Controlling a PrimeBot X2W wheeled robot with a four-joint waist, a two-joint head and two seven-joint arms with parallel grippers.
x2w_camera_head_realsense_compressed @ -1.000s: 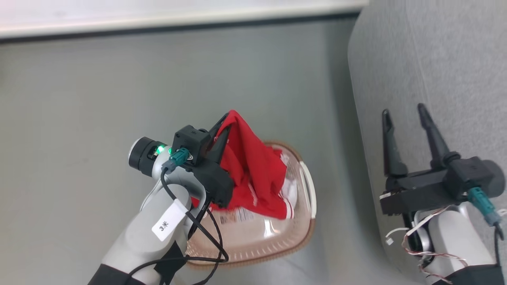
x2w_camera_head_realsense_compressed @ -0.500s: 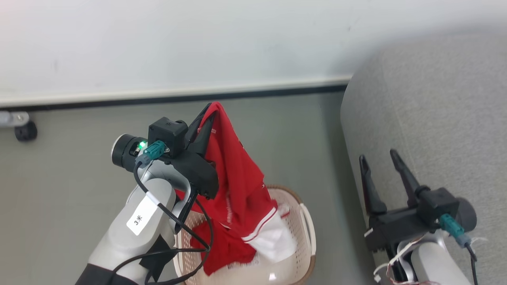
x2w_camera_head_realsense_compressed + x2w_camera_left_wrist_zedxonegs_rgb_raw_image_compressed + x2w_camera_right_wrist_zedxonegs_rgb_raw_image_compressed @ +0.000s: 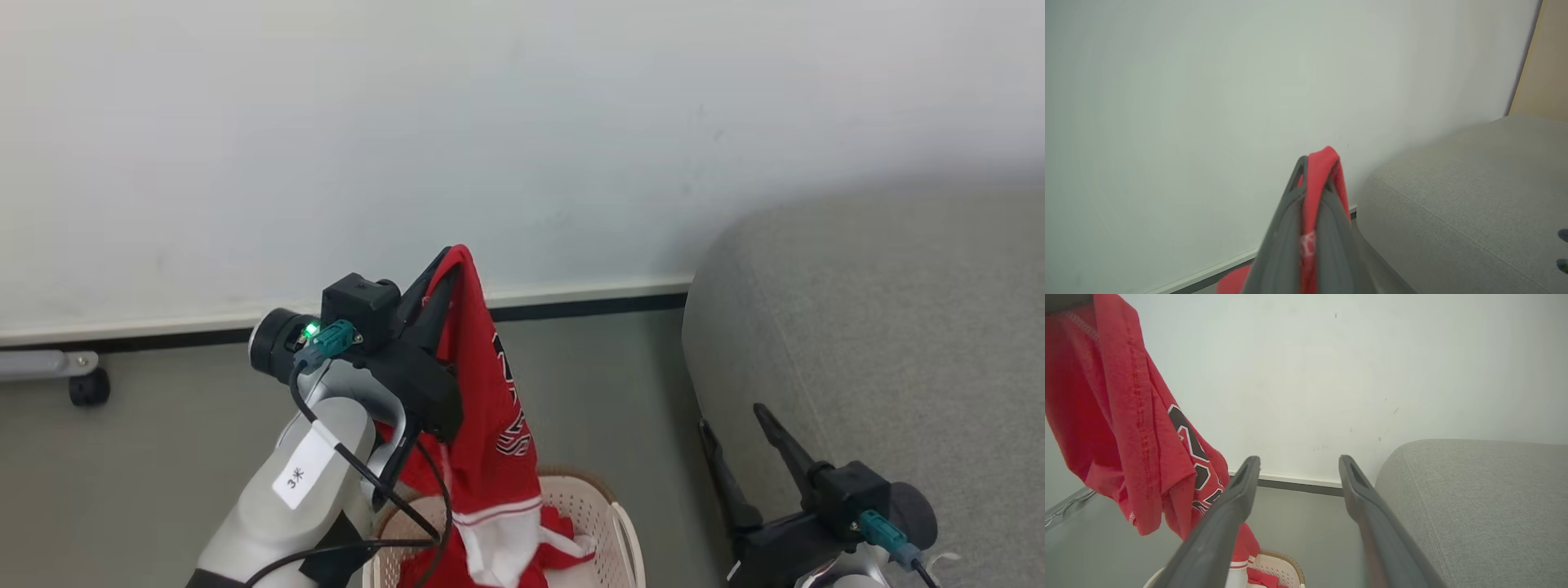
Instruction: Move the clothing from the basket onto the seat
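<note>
Head view: left gripper [image 3: 447,260] clamped on the top fold of the red clothing [image 3: 482,392], which hangs with its white hem in the basket [image 3: 611,523]. More red fabric lies inside. Forearm tag [image 3: 300,475] reads "3米". Right gripper [image 3: 731,418] spread wide, empty, before the seat [image 3: 882,327]. Versus a second ago: camera tilted up, clothing drawn further out.
Left wrist view: fabric pinched between the fingers, seat at right.
Right wrist view: black, white-edged characters on the clothing, folded and unreadable.

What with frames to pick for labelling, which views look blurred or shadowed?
Left wrist view: the left tool and the red garment it pinches are blurred, too near the lens. Right wrist view: the right tool softens toward the bottom edge; the garment's lettering is folded and unreadable. Head view: even light, shadow above the seat.
</note>
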